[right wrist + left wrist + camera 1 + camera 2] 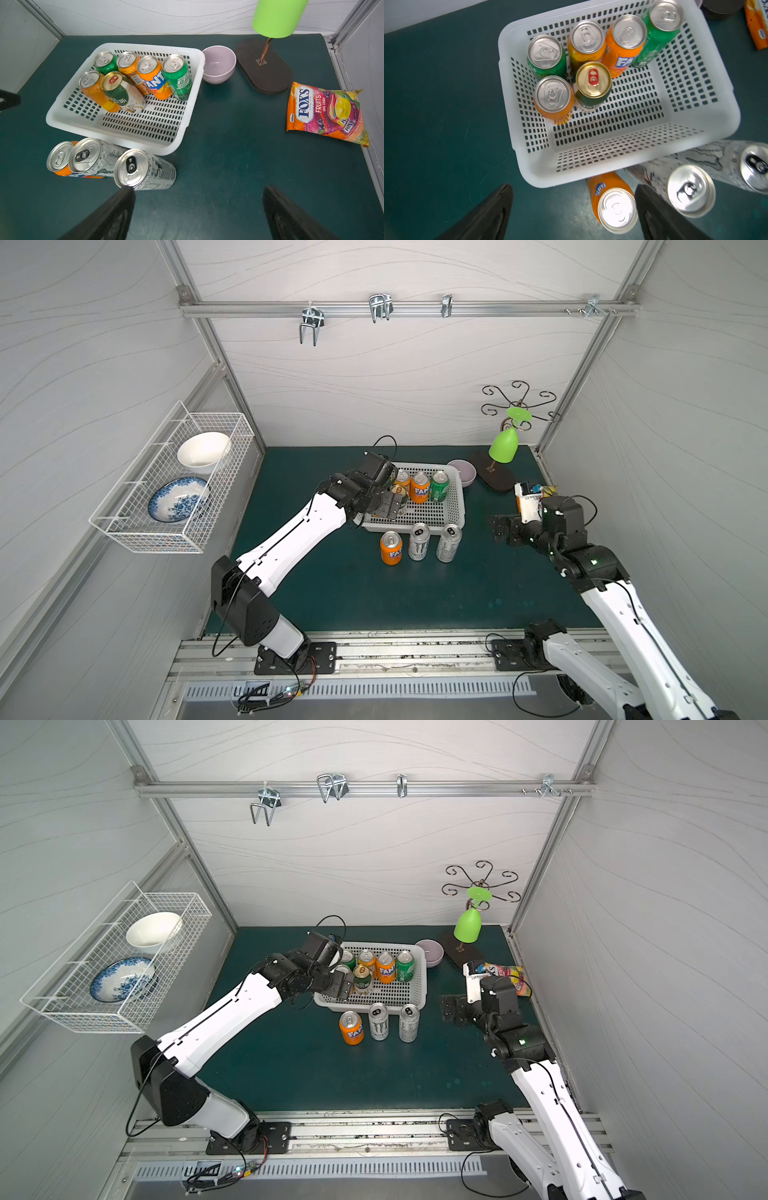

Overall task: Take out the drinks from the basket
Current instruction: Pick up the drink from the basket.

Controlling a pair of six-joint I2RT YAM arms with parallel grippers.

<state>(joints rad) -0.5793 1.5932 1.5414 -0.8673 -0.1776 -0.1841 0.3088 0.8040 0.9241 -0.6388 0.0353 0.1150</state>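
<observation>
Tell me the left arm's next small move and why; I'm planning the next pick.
Probably lower the open, empty left gripper around the gold-topped can: in both top views it's a can close to that gripper inside the white basket.

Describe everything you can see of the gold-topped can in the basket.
The gold-topped can is a small metal drink can with a shiny gold lid and a red pull tab lying flat, so it looks unopened. Its body is dark green near the top, then white and gold lower down, with printed lettering. It stands upright on the perforated floor of the white basket, close beside an orange can and next to the row of four cans along one wall. Nothing grips it.
</observation>
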